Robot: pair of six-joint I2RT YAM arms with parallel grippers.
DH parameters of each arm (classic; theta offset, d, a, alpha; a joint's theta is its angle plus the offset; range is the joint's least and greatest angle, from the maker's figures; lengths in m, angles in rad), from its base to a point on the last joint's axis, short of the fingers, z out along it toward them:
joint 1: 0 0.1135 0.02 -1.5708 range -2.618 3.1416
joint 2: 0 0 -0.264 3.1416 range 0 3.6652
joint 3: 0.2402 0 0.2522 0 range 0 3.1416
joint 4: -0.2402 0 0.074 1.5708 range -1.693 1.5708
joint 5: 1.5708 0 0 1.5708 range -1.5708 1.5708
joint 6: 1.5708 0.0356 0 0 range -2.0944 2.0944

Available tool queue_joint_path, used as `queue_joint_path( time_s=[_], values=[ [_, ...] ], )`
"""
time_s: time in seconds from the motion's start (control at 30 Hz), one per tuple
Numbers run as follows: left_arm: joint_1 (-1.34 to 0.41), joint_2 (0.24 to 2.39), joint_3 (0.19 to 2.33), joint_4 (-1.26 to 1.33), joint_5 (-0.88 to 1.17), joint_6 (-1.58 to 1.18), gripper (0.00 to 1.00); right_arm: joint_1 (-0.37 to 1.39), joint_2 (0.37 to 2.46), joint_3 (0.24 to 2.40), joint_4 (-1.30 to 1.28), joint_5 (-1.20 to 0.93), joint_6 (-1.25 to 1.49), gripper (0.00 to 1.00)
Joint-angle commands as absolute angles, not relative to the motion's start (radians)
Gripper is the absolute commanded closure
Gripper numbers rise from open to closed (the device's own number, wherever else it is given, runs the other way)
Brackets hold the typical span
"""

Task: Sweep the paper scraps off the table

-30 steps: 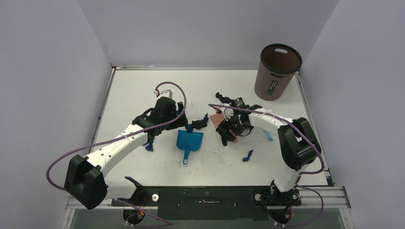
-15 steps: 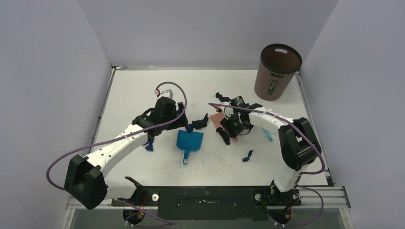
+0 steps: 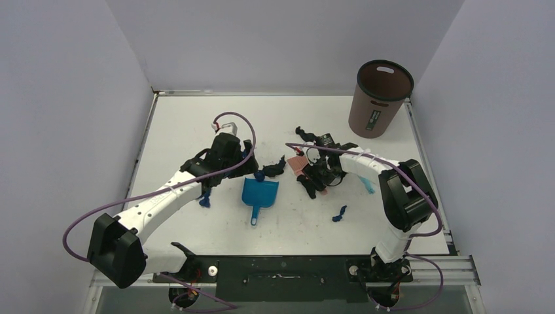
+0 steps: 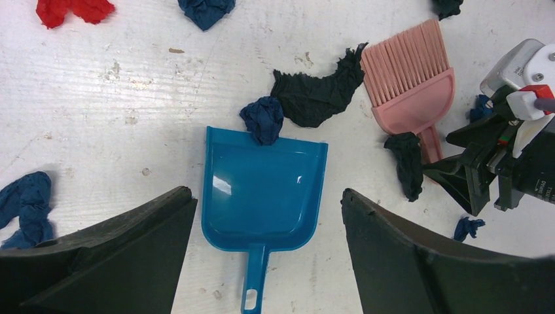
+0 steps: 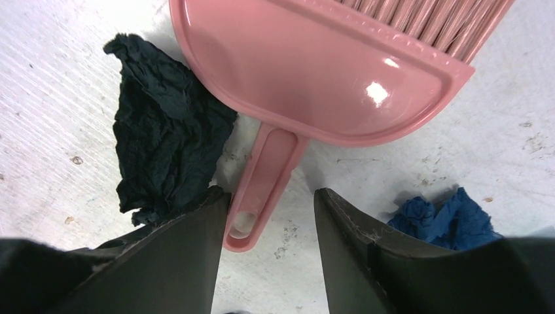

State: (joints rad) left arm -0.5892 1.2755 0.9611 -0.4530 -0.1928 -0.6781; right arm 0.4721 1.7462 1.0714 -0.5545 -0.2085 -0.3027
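Note:
Paper scraps lie around mid-table [image 3: 183, 124]. In the left wrist view, a dark blue wad [image 4: 262, 119] touches the lip of the blue dustpan [image 4: 265, 216], next to a black scrap [image 4: 314, 98]. A red scrap [image 4: 65, 10] and other blue ones lie farther off. My left gripper [image 4: 266, 194] hovers open above the dustpan [image 3: 260, 191]. My right gripper [image 5: 269, 193] is open and straddles the handle of the pink brush [image 5: 314, 65], its left finger against the handle. A black scrap [image 5: 163, 131] and a blue scrap [image 5: 445, 219] lie beside it.
A brown waste bin [image 3: 379, 98] stands at the back right corner. A light-blue strip [image 3: 368, 185] and a small blue scrap [image 3: 338, 214] lie right of the brush. Another blue scrap [image 3: 204, 201] lies by the left arm. Walls close three sides.
My right gripper has shifted slightly toward the far side, along the brush handle. The left arm and the dustpan have not moved.

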Motion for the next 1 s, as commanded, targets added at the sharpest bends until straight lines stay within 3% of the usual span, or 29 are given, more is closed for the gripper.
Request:
queue_joint_path(
  time_s=[0.0,0.17,0.27,0.6,0.97],
  values=[
    [-0.586,1.260,0.948,-0.387,-0.175,-0.696,0.19,0.468,1.745,1.053,-0.526,-0.177,-0.302,0.50],
    [-0.586,1.278,0.931,-0.342,-0.149,-0.730,0.19,0.467,1.780,1.071,-0.539,-0.203,-0.298,0.70],
    [-0.584,1.291,0.927,-0.303,-0.130,-0.736,0.19,0.462,1.777,1.066,-0.529,-0.209,-0.285,0.93],
    [-0.627,1.306,0.863,0.056,-0.016,-0.783,0.20,0.351,1.543,1.115,-0.557,-0.325,-0.269,0.95],
    [-0.732,1.390,0.908,0.318,-0.047,-0.833,0.22,0.384,1.389,1.100,-0.552,-0.449,-0.223,0.95]
  ],
)
